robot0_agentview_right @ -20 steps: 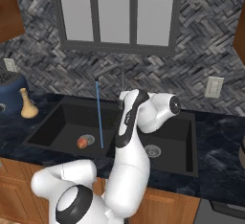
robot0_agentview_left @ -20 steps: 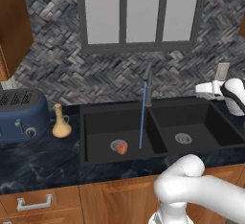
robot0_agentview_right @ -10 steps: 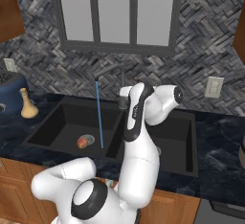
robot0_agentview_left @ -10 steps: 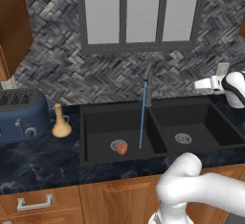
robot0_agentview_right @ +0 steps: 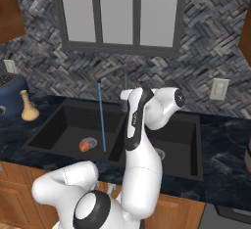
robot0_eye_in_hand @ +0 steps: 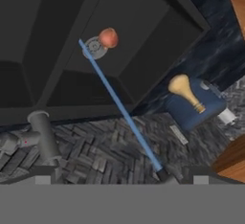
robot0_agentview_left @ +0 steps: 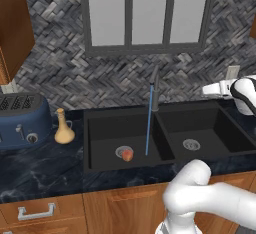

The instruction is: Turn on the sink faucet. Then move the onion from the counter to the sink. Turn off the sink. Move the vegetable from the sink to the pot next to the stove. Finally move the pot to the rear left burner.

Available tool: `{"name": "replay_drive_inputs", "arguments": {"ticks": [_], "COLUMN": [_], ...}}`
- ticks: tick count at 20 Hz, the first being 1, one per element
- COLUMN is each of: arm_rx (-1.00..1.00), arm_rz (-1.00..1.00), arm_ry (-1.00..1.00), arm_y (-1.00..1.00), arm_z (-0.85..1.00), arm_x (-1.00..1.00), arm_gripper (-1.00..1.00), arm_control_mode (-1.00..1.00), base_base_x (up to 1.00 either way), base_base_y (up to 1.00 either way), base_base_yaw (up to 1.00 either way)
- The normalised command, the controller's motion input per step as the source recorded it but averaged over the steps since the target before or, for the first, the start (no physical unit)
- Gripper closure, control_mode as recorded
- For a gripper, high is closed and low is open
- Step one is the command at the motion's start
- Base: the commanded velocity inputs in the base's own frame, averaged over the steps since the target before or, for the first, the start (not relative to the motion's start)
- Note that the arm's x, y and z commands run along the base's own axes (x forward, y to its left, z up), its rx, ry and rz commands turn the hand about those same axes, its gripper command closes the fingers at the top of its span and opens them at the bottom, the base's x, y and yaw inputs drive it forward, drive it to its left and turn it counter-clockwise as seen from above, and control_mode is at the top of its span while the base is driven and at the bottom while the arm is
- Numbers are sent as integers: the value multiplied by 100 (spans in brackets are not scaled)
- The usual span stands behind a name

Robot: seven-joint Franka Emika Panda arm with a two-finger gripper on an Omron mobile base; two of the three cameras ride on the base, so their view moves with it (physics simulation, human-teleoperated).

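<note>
Onion (robot0_agentview_left: 127,154) partly hides the sink's (robot0_agentview_left: 95,128) drain.

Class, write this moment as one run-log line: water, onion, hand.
water: running from sink faucet | onion: in sink, left basin, by drain | hand: open, holding nothing

place: home kitchen | cues: double sink (robot0_agentview_left: 100,128), stone counter (robot0_agentview_left: 40,170), toaster (robot0_agentview_left: 22,120), wood cabinets (robot0_agentview_left: 60,210)
</note>
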Motion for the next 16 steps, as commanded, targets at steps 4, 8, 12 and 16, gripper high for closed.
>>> {"name": "replay_drive_inputs", "arguments": {"ticks": [4,8,12,16], "arm_rx": [2,13,19,21], "arm_rz": [-6,-12,-10,-10], "arm_ry": [5,22,29,22], "arm_y": [0,0,-6,-1], "arm_z": [0,0,0,0], "arm_x": [0,-2,-18,-34], "arm_gripper": [-100,-100,-100,-100], "arm_control_mode": [-100,-100,-100,-100], "base_base_x": [0,0,0,0], "base_base_y": [0,0,0,0], "base_base_yaw": [0,0,0,0]}}
